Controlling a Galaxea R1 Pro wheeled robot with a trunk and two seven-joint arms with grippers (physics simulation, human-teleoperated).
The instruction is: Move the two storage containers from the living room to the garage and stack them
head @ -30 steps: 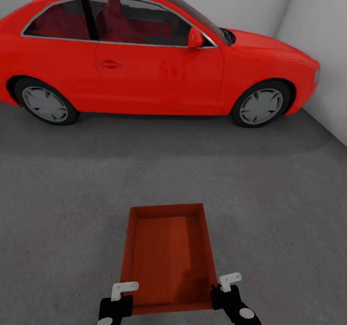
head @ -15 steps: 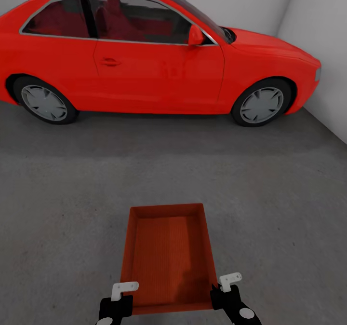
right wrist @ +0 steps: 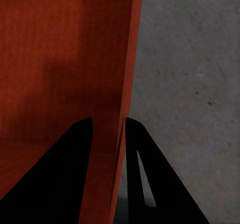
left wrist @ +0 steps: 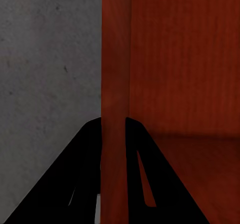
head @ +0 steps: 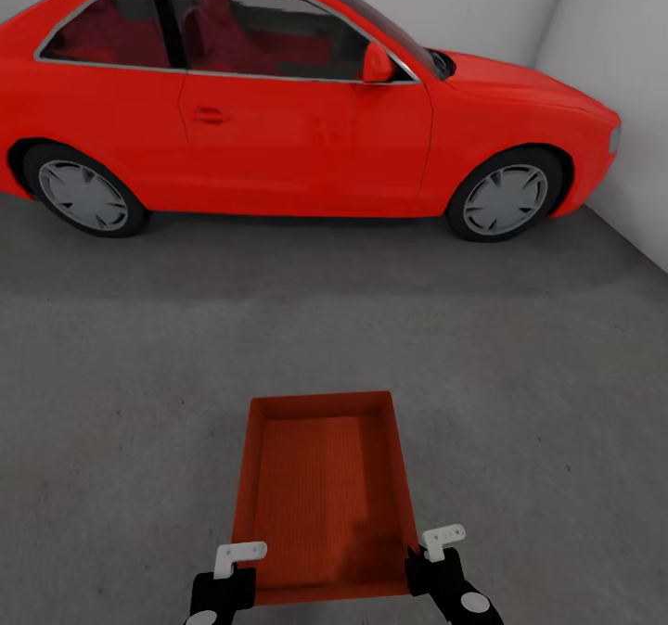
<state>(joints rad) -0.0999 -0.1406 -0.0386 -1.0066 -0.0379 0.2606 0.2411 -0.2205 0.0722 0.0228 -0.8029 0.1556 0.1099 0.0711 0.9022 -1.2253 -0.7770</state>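
Storage container [head: 320,495] is held over the garage floor [head: 520,393], its long axis running straight ahead toward the red car [head: 278,96]. Left hand [head: 227,565] and right hand [head: 434,551] are clamped on opposite side walls at its near end.

Both arms reach forward, low and near. The left tool [head: 234,560] pinches the storage container's [head: 320,495] left wall between its fingers [left wrist: 90,174]; the right tool [head: 436,551] likewise clamps the right wall.
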